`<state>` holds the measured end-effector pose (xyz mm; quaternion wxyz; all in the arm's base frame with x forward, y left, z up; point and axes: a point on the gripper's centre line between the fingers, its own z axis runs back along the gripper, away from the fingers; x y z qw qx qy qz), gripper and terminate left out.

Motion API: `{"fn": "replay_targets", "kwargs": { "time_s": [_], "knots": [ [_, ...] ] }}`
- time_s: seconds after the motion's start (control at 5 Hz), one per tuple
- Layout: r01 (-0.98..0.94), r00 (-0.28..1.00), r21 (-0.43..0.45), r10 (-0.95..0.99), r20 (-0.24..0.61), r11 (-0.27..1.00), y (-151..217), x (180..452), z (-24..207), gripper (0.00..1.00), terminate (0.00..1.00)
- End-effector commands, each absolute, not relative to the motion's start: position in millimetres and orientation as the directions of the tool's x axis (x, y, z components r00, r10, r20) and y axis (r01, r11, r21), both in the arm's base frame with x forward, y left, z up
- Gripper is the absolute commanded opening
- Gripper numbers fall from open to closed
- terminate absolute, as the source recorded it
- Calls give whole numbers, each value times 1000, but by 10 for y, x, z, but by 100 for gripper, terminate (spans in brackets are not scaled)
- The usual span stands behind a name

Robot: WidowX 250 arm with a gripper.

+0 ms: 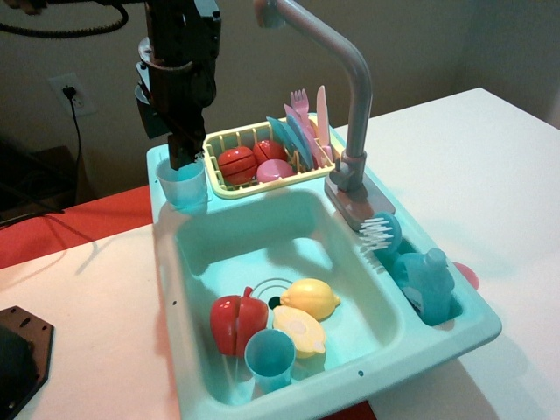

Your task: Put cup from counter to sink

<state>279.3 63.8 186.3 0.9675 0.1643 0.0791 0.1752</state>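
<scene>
The pale translucent light-blue cup (184, 186) stands upright on the counter (158, 161), the back left corner ledge of the pale-teal sink unit. The black gripper (180, 156) comes straight down from above. Its fingertips reach the cup's rim, and at least one seems to dip inside. The dark fingers merge, so I cannot tell how the jaws stand or whether they pinch the rim. The sink (262, 238) lies just in front and to the right of the cup.
In the sink lie a red toy fruit (236, 322), two yellow lemon pieces (308, 297) and a deeper blue cup (269, 357). A yellow dish rack (217, 140) with toy food and cutlery sits right of the cup. The grey faucet (350, 87) rises behind the sink. A blue bottle (429, 282) stands at the right.
</scene>
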Motion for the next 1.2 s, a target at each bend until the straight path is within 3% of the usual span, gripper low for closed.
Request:
{"fn": "replay_targets", "kwargs": {
  "time_s": [0.0, 0.4, 1.0],
  "knots": [
    [-313, 926, 346, 365, -95, 885, 638, 2793, 1863, 100, 0],
    [-319, 928, 339, 365, -79, 885, 480, 2842, 1869, 100, 0],
    [-339, 902, 389, 413, -125, 857, 614, 2697, 1535, 100, 0]
  ]
}}
